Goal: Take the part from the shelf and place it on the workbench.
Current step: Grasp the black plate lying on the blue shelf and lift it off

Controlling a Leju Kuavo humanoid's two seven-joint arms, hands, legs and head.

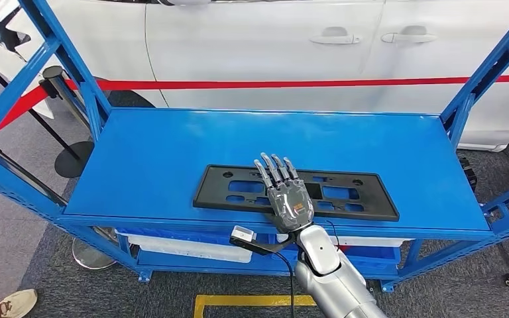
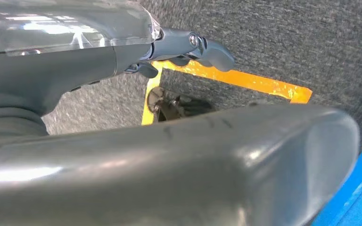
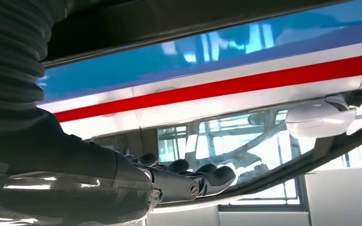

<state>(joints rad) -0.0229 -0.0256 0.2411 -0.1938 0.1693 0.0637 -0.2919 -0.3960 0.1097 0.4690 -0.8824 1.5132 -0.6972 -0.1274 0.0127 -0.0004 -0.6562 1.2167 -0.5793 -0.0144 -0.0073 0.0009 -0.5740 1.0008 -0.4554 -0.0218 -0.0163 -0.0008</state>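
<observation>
Blue shelf [image 1: 172, 142] in front of you, a white car [image 1: 252, 46] behind it, a red belt [image 1: 305, 84] strung across between them. Start at the right hand [image 1: 286, 192]: it lies palm down over the part [image 1: 364, 199], fingers [image 1: 270, 167] straight and spread apart, pointing toward the car. Nothing is gripped; whether the palm actually touches the part, you cannot tell from above. In the right wrist view the same hand [image 3: 169, 181] shows its fingers stretched out flat and side by side.

The part is a long black plate with cut-outs, lying flat near the front edge of the shelf and roughly parallel to it — your hand covers its middle, with both ends showing to either side.

The left hand [image 2: 188, 47] hangs over grey carpet [image 2: 273, 42] marked with yellow tape [image 2: 245, 80]; its fingers are extended and hold nothing.

Further out: a black stanchion [image 1: 56, 76] at the shelf's far left corner, and a shoe [image 1: 6, 306] on the floor at the lower left — someone is standing nearby.
</observation>
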